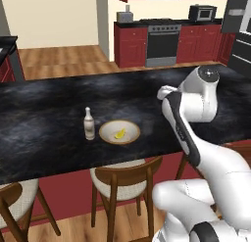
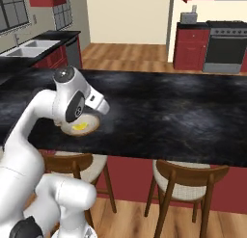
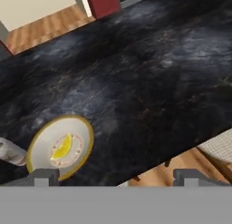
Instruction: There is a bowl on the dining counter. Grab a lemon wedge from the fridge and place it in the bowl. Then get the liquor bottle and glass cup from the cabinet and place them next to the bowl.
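Sitting together, 1 bowl, 1 lemon wedge, 1 bottle

Your left base view looks forward and down across the dining counter from behind the arm, toward the kitchen range beyond. Your right base view faces the same slab from the other side. Your hand view hangs close above it; all three share the bowl.

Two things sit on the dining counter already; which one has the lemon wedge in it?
The bowl, wide and tan-rimmed, holds the yellow lemon wedge. The liquor bottle standing upright just beside it is narrow-necked and capped.
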### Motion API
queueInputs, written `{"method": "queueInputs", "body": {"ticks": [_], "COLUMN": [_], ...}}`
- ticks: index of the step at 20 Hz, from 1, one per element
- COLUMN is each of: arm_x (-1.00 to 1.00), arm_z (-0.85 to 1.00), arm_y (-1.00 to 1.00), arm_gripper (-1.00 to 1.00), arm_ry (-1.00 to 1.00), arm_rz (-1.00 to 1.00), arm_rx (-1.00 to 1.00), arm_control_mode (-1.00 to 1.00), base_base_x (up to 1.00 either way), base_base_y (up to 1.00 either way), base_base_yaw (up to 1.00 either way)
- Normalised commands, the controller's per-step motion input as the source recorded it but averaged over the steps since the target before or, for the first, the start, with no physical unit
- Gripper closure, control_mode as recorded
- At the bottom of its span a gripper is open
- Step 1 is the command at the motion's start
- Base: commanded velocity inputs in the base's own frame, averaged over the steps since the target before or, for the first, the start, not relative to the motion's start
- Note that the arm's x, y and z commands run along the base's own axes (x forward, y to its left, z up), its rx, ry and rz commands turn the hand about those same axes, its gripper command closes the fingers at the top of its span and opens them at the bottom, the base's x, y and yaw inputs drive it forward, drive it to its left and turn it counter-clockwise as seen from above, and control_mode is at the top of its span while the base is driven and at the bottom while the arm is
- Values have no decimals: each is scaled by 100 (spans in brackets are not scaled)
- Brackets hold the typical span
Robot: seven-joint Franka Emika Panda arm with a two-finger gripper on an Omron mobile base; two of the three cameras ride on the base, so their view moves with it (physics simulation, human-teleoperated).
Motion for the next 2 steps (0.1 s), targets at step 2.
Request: {"method": "queueInputs", "body": {"ticks": [2], "arm_x": [-81], "arm_z": [15], "arm_y": [53], "arm_gripper": [-100], "arm_ry": [18], "arm_rz": [6], "arm_rx": [-2], "arm_control_mode": [-100], "base_base_x": [0], "base_base_y": [0], "base_base_yaw": [0]}}
